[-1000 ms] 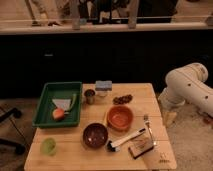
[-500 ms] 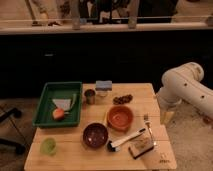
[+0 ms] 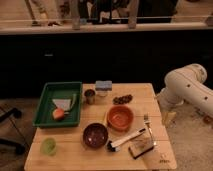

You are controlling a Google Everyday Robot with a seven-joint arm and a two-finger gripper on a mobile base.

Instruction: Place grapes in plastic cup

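In the camera view, the grapes (image 3: 122,99) lie on the tabletop (image 3: 75,160) close to its far edge, a little right of the middle and just behind the orange bowl (image 3: 120,118). The plastic cup (image 3: 48,145) stands upright by the near-left corner, well apart from the grapes. The arm (image 3: 187,85) comes in from the right. Its gripper (image 3: 169,116) seems to hang well above table height just off the right edge, about midway along it and clear of everything. Whether it is apart or together I cannot tell.

The main risk is probably the grasp itself. The bunch is small, low and lumpy, so a pinch that lands off its middle could catch only a berry or two. The rest could then tear loose or roll toward the far edge.

The grey metal cup (image 3: 89,96) stands much nearer the grapes than the plastic one does, so a drop into the wrong vessel is a likely slip.

The carry runs diagonally across the tabletop. It passes over the orange bowl and the dark brown bowl (image 3: 95,135), and a low path could clip either rim.

The plastic cup looks light and small beside an elongated bunch. A nudge from the side could tip it or push it off the near-left corner. A release that is off-centre could leave the grapes draped over the rim or beside the cup.
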